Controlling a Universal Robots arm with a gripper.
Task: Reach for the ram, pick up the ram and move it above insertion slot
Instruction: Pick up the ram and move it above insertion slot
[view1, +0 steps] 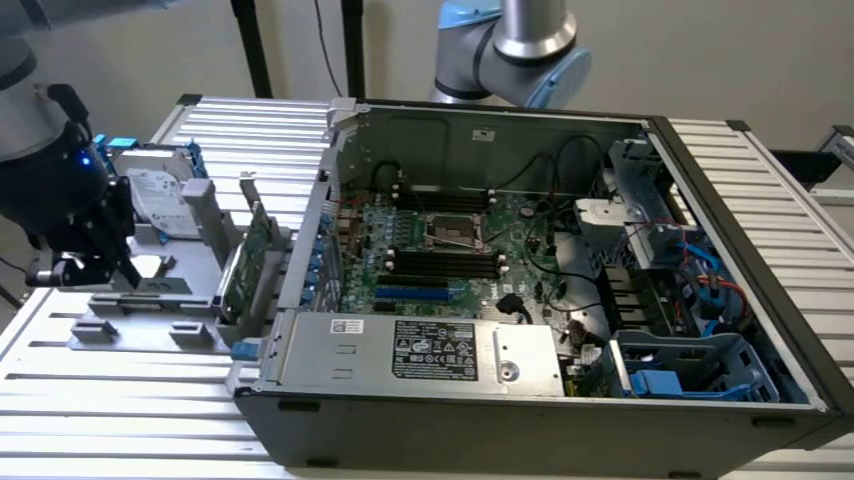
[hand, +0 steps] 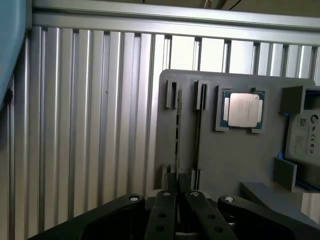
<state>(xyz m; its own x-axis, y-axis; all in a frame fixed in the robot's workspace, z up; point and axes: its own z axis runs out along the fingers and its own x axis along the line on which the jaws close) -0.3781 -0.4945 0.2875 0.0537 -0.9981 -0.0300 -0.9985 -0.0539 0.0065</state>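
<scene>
1. Gripper (view1: 80, 265) hangs over the grey fixture (view1: 180, 268), exterior view's left; clamped.
2. The ram (hand: 176, 132) is held in the fingers, out of its groove: carrying step, I'd judge.
3. Pickup calls for a square pinch; motherboard slots (view1: 441, 262) lie well apart, rightward.

The exterior view looked down, from some distance, on the computer case (view1: 400, 425) and the gray tray (view1: 194, 285). The wrist view, behind the gripper (hand: 179, 197), faced that tray (hand: 225, 155) closely.
</scene>
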